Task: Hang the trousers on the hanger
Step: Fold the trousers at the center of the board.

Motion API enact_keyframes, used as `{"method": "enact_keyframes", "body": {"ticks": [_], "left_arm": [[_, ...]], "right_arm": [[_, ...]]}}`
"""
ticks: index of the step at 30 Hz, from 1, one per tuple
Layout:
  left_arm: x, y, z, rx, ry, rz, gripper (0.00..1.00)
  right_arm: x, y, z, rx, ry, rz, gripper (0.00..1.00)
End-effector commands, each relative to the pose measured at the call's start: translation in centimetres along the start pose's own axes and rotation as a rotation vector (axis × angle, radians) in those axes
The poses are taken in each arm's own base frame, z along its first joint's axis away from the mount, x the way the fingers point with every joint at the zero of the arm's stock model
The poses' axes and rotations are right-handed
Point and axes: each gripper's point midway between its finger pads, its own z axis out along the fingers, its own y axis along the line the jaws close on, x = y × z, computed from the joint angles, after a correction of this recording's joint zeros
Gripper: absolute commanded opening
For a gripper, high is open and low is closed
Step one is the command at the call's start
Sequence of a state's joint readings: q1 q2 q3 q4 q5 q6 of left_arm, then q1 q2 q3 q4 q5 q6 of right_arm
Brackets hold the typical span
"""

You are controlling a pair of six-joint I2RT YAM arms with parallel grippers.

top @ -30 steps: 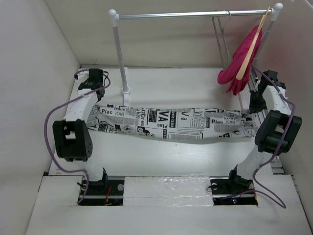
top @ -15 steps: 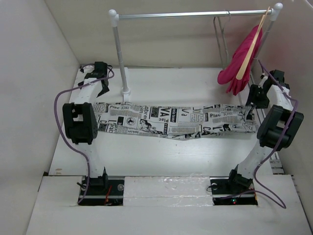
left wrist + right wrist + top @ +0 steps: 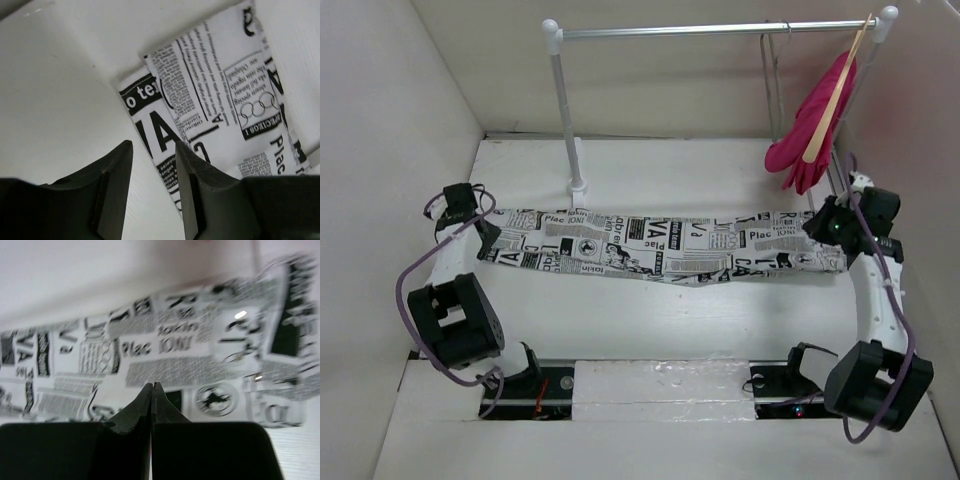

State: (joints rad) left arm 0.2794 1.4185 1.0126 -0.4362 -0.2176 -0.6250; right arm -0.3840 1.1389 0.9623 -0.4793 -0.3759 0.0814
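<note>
**Here, the trousers lay flat, both end effectors at their ends**

Seen from its wrist, the left end effector [image 3: 152, 150] stood narrowly parted, its two dark fingers [image 3: 117, 170] apart with nothing between them. It hung over the left end of the trousers [image 3: 225, 85], where the printed cloth met the bare white surface [image 3: 60, 90]. The right end effector [image 3: 151, 386] had its fingers pressed tip to tip. No cloth was visible between them, and the blurred newsprint of the trousers [image 3: 165, 355] filled the view beyond.

From above, the left end effector [image 3: 480, 228] sat at the left end of the trousers [image 3: 660, 250] and the right end effector [image 3: 823, 224] at the right end. The trousers were stretched out lengthwise across the middle of the surface [image 3: 650, 310], lying on it from one arm to the other.

Behind them stood the rail [image 3: 720, 30] on its white post [image 3: 565, 110]. The hanger [image 3: 772, 80], thin grey wire, hung bare from the rail towards its right end. Just to its right, a pink garment [image 3: 810, 130] hung on a wooden hanger [image 3: 835, 95], above the right end of the trousers.
</note>
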Motion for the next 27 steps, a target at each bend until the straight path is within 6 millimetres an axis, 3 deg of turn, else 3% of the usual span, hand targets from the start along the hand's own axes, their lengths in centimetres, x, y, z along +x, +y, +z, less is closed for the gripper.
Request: {"method": "enact_keyframes", "body": {"ticks": [1, 2, 4, 5, 7, 8, 9, 10, 14, 17, 21, 24, 25, 27], "left_arm": [[1.0, -1.3, 1.7, 0.132, 0.105, -0.105, 0.33], [1.1, -1.2, 2.4, 0.141, 0.131, -0.133, 0.33], [1.2, -1.8, 2.8, 0.171, 0.14, -0.138, 0.33], [1.2, -1.6, 3.5, 0.16, 0.144, -0.143, 0.34], [0.5, -1.6, 4.1, 0.132, 0.132, -0.142, 0.37], [0.7, -1.3, 4.8, 0.106, 0.14, -0.141, 0.37], [0.2, -1.1, 5.1, 0.093, 0.138, -0.155, 0.37], [-0.2, 0.0, 5.9, 0.031, 0.108, -0.154, 0.37], [-1.2, 2.7, 7.6, -0.063, 0.099, -0.212, 0.35], [-1.5, 3.8, 8.2, -0.114, 0.1, -0.2, 0.29], [-1.2, 4.3, 9.1, -0.15, 0.112, -0.177, 0.01], [-1.2, 5.8, 9.7, -0.216, 0.117, -0.17, 0.0], [-1.6, 7.3, 9.4, -0.276, 0.1, -0.187, 0.0], [-1.7, 8.2, 9.2, -0.292, 0.098, -0.213, 0.0]], "right_arm": [[2.2, 3.2, -0.3, -0.119, -0.002, -0.013, 0.0], [4.4, 3.3, -0.3, -0.129, 0.033, -0.014, 0.0], [5.6, 3.6, -1.6, -0.137, 0.011, -0.044, 0.03], [7.1, 3.2, -1.6, -0.128, 0.03, -0.043, 0.08], [8.1, 4.0, -2.1, -0.174, 0.031, -0.085, 0.18], [8.8, 5.2, -2.3, -0.238, 0.045, -0.095, 0.29], [10.2, 5.4, -2.1, -0.273, 0.071, -0.094, 0.34], [10.8, 5.7, -2.0, -0.303, 0.08, -0.097, 0.39], [14.2, 5.3, -1.7, -0.334, 0.161, -0.128, 0.41], [15.3, 5.0, -1.6, -0.342, 0.187, -0.144, 0.42], [15.7, 4.6, -1.5, -0.33, 0.204, -0.166, 0.42], [15.8, 4.2, -1.6, -0.306, 0.219, -0.183, 0.42], [15.9, 4.1, -1.8, -0.301, 0.227, -0.185, 0.42], [15.8, 4.1, -1.8, -0.299, 0.223, -0.192, 0.42]]}}
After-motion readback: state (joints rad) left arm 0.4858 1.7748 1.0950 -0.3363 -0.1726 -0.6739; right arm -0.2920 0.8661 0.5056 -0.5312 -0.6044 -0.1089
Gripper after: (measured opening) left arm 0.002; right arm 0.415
